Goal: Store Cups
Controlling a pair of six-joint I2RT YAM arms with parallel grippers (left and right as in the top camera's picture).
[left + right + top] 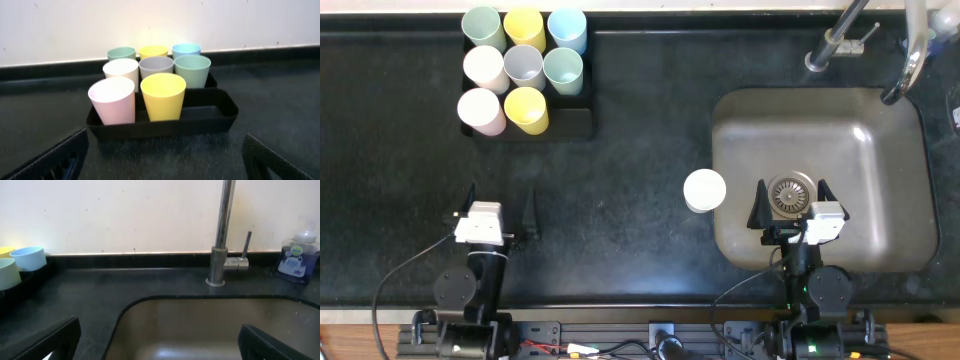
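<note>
A black tray (576, 126) at the back left holds several upright cups (524, 66) in pastel colours; its front right slot is bare. One white cup (705, 190) stands alone on the dark counter by the sink's left rim. My left gripper (500, 206) is open near the front edge, well short of the tray. In the left wrist view the tray (165, 128) lies straight ahead of the open left gripper (165, 160), with a pink cup (113, 100) and a yellow cup (163, 96) nearest. My right gripper (791, 200) is open over the sink's front part, just right of the white cup.
The steel sink (880, 150) takes up the right side, with its drain (790, 194) under my right gripper. A faucet (222, 235) rises behind it, and a soap bottle (297, 257) stands at the back right. Bare counter lies between tray and sink.
</note>
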